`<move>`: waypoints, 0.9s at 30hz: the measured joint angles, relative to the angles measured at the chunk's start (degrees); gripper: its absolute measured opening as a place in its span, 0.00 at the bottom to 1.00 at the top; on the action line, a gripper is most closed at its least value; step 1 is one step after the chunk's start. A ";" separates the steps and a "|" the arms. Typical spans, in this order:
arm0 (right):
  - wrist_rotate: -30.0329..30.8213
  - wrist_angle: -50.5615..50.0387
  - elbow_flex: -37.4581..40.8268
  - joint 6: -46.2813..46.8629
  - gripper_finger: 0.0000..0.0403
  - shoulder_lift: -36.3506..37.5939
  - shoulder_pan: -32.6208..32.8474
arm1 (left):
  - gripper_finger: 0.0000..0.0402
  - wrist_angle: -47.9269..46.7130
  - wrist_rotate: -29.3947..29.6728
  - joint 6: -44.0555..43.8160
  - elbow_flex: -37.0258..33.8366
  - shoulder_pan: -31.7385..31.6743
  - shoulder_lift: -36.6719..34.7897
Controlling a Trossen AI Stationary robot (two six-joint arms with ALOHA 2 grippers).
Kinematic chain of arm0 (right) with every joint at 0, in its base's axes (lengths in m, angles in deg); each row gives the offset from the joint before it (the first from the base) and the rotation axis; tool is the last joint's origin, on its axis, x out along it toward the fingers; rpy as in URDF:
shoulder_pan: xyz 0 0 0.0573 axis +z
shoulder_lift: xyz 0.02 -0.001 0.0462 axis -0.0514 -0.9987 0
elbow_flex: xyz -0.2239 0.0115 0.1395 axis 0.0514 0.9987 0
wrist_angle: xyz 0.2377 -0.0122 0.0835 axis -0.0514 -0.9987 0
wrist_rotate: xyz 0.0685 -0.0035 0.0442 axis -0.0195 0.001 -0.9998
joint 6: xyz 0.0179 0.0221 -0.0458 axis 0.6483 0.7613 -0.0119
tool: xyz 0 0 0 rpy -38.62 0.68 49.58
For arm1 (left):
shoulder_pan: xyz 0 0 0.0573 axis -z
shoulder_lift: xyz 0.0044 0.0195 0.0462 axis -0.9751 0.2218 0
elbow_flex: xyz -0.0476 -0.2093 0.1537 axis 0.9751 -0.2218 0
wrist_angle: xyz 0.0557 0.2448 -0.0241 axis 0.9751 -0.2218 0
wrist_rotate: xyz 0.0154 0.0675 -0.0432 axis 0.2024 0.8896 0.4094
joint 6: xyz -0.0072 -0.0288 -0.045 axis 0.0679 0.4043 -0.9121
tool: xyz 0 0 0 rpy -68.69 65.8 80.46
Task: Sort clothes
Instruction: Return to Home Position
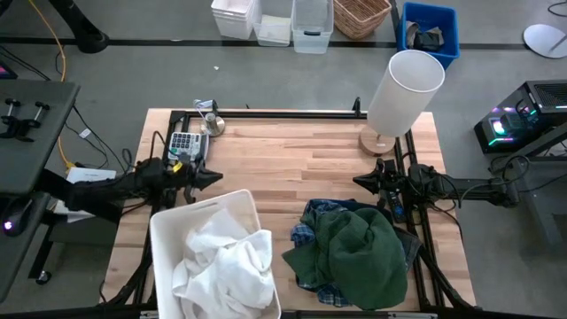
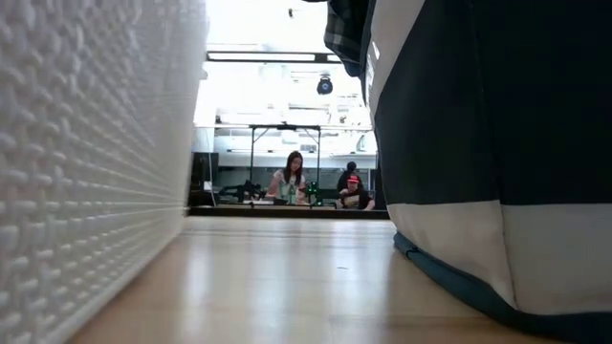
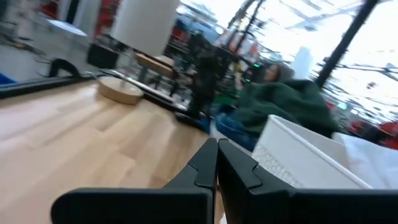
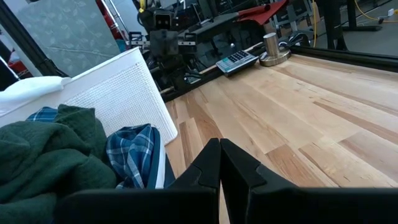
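White garments (image 1: 226, 261) lie piled in the white plastic bin (image 1: 164, 232) at the near left. A dark green garment (image 1: 359, 252) lies on top of a blue-and-white plaid shirt (image 1: 312, 232) in the navy bin (image 1: 409, 246) at the near right; both also show in the right wrist view, the green one (image 4: 43, 155) and the plaid one (image 4: 134, 155). My left gripper (image 1: 215, 177) is shut and empty above the table, just beyond the white bin. My right gripper (image 1: 360, 182) is shut and empty, just beyond the navy bin.
A white lamp (image 1: 400, 93) on a round wooden base stands at the far right of the table. A calculator (image 1: 183, 142) and a small metal object (image 1: 211, 122) lie at the far left. The wooden tabletop (image 1: 292, 164) lies bare between the grippers.
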 joint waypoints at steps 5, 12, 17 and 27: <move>0.02 0.00 0.00 0.00 0.00 0.01 -0.02 | 0.00 -0.93 -0.20 -0.05 0.00 3.89 0.00; 0.02 0.00 0.00 0.00 0.00 0.01 0.00 | 0.00 -1.86 -0.14 -0.09 0.00 5.05 0.00; 0.02 0.00 0.02 0.00 0.00 0.01 -0.01 | 0.00 -1.86 -0.16 -0.09 0.00 5.22 0.00; 0.02 0.00 0.00 -0.02 0.00 0.01 -0.02 | 0.00 -1.88 -0.16 -0.07 0.00 5.22 0.00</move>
